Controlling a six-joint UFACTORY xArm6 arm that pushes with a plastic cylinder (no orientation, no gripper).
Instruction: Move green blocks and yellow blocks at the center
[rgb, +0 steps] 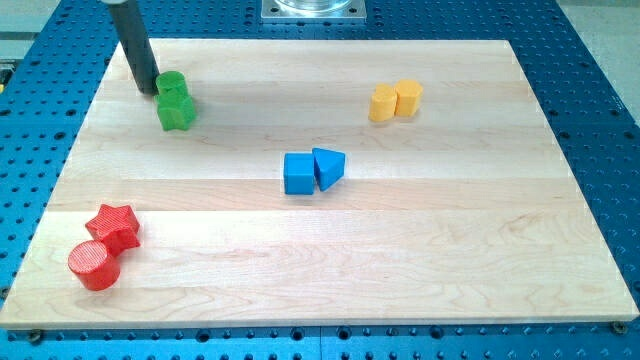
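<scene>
Two green blocks sit together at the board's upper left: a green cylinder (171, 85) and a green star-like block (177, 111) just below it. Two yellow blocks sit side by side at the upper right: a yellow hexagonal block (383, 103) and a yellow heart-shaped block. My tip (146, 92) is at the lower end of the dark rod, just left of the green cylinder, touching or nearly touching it.
A blue cube (298, 173) and a blue triangular block (328, 166) lie near the board's middle. A red star (114, 226) and a red cylinder (94, 266) sit at the lower left. The wooden board (450, 260) lies on a blue perforated table.
</scene>
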